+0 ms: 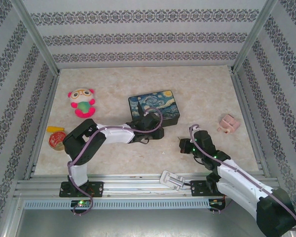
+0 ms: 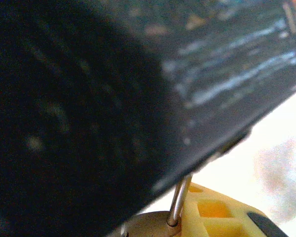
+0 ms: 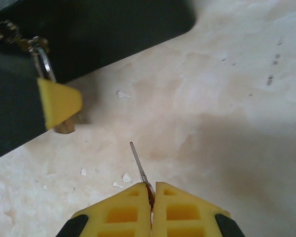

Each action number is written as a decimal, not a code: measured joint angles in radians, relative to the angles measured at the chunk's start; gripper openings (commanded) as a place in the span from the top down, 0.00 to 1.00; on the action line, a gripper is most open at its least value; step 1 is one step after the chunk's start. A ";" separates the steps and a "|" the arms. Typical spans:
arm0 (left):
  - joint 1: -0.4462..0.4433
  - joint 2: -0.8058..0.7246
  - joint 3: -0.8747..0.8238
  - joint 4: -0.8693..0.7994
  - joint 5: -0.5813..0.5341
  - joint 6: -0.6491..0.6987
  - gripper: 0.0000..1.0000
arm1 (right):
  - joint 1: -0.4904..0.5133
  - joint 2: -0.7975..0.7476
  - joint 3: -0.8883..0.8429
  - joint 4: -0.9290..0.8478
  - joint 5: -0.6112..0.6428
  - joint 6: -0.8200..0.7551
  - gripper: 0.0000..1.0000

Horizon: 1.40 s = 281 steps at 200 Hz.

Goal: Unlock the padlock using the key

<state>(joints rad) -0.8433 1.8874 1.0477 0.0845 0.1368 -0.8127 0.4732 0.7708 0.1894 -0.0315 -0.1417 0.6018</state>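
Observation:
The small brass padlock (image 2: 149, 226) hangs by its thin silver shackle (image 2: 179, 200) from the front of the dark blue painted tin box (image 1: 154, 106). My left gripper (image 1: 150, 128) is pressed up to the box front and shut on the padlock's body, with one yellow finger (image 2: 212, 215) against the brass. In the right wrist view that finger (image 3: 59, 101) covers most of the padlock (image 3: 65, 127), and the shackle (image 3: 43, 66) rises above it. My right gripper (image 3: 152, 185) is shut on the key (image 3: 138, 162). The blade points up-left toward the padlock, a short way off over the table.
A plush toy (image 1: 82, 102) lies at the left, with a tape roll (image 1: 56, 139) near the left rail. A pink object (image 1: 229, 123) sits at the right. A white piece (image 1: 170, 178) rests on the front rail. Patterned walls surround the beige table (image 1: 113, 158).

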 measured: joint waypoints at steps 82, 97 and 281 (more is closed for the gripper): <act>0.014 0.034 -0.010 0.156 0.089 -0.150 0.79 | 0.050 0.006 -0.094 0.247 -0.028 -0.009 1.00; 0.014 0.034 -0.022 0.193 0.095 -0.183 0.79 | 0.066 0.005 -0.108 0.271 -0.012 -0.004 1.00; 0.026 0.063 -0.051 0.367 0.096 -0.273 0.78 | 0.158 0.305 -0.113 0.585 0.101 0.097 1.00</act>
<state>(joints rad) -0.8169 1.9503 0.9970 0.4511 0.2325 -1.0855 0.6312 1.0760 0.0769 0.5537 -0.0410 0.6983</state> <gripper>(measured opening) 0.263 0.056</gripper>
